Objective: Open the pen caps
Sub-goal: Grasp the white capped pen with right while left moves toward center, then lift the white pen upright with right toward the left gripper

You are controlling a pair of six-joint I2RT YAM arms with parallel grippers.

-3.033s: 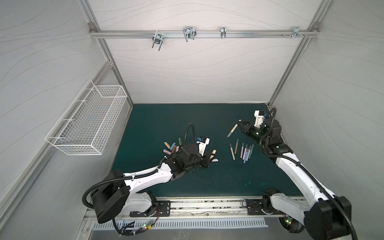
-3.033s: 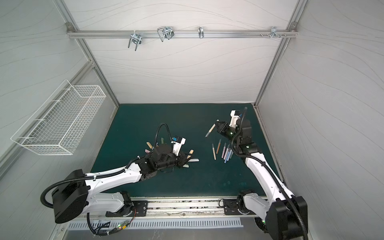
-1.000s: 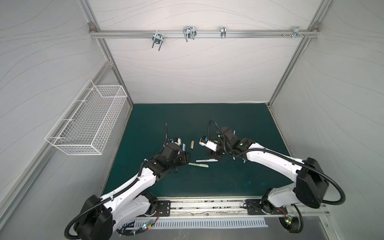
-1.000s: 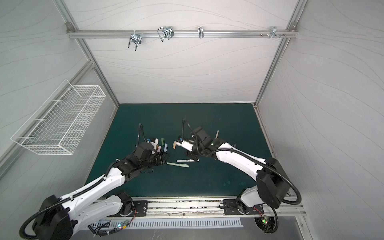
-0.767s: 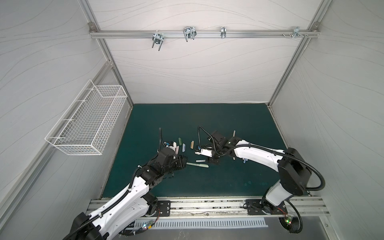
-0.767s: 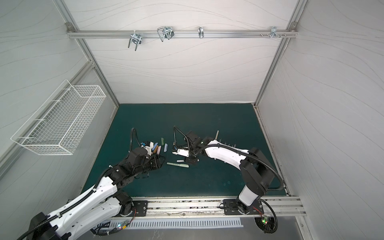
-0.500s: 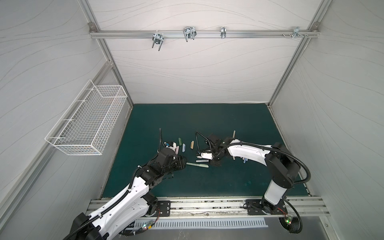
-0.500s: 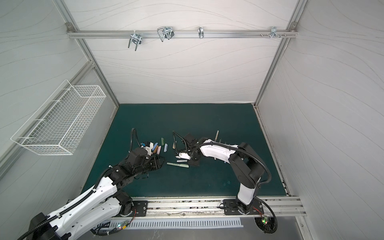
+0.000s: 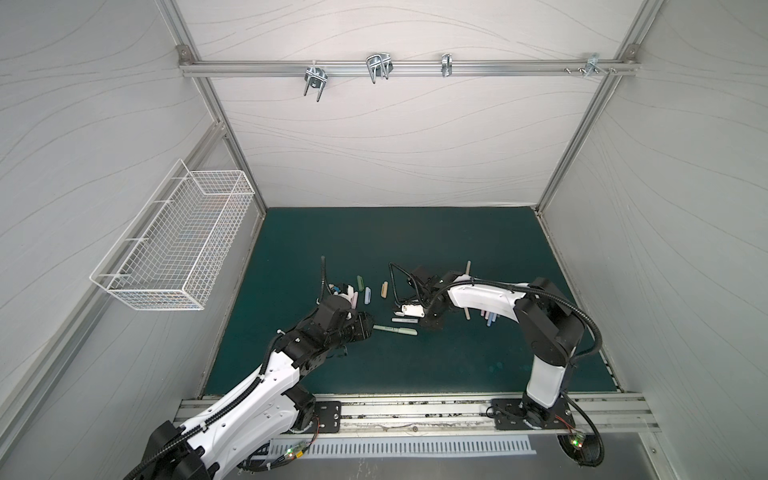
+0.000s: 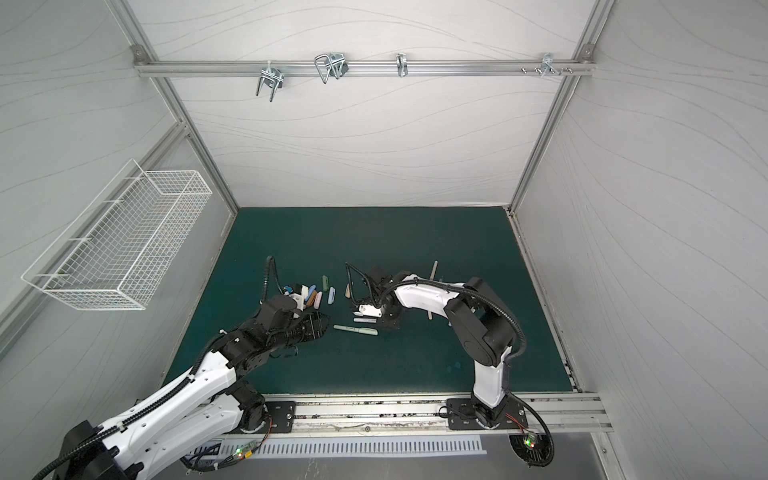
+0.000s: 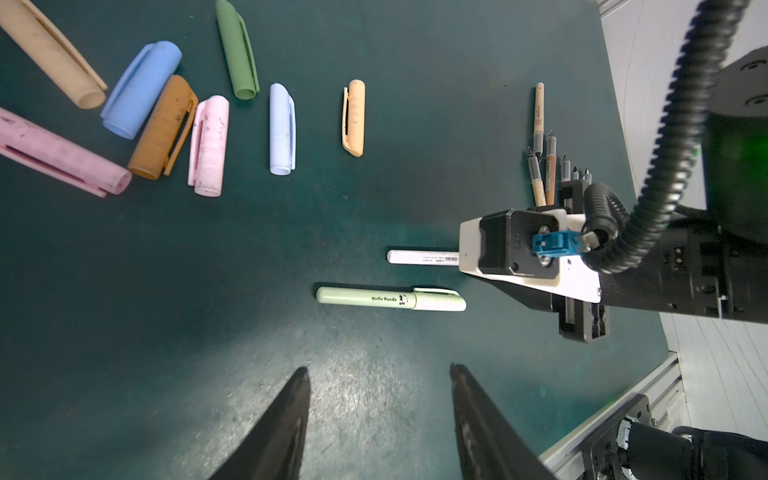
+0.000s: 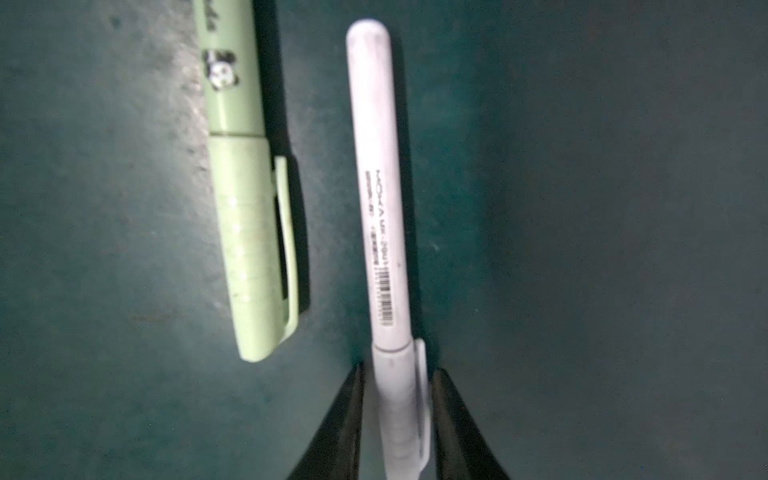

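Two capped pens lie mid-mat: a green pen (image 9: 395,330) (image 11: 390,298) (image 12: 245,174) and a white pen (image 9: 405,320) (image 11: 422,257) (image 12: 376,166). My right gripper (image 12: 399,370) (image 9: 429,322) is down on the mat, its fingers close on either side of the white pen's cap (image 12: 399,415); only thin dark slits show between, and whether they press on it I cannot tell. My left gripper (image 11: 380,368) (image 9: 365,328) is open and empty, just left of the green pen. Several loose pen caps (image 11: 282,129) (image 9: 368,296) lie behind it.
Several uncapped pen bodies (image 11: 540,166) (image 9: 490,318) lie on the green mat (image 9: 415,374) behind the right arm, and one tan body (image 9: 468,268) lies farther back. A wire basket (image 9: 174,249) hangs on the left wall. A metal rail (image 9: 415,411) runs along the front edge.
The right gripper has swung left and come down over the white pen, its jaws narrowing round the cap. The left arm opened its jaws, left the tan cap on the mat and moved left, then held still.
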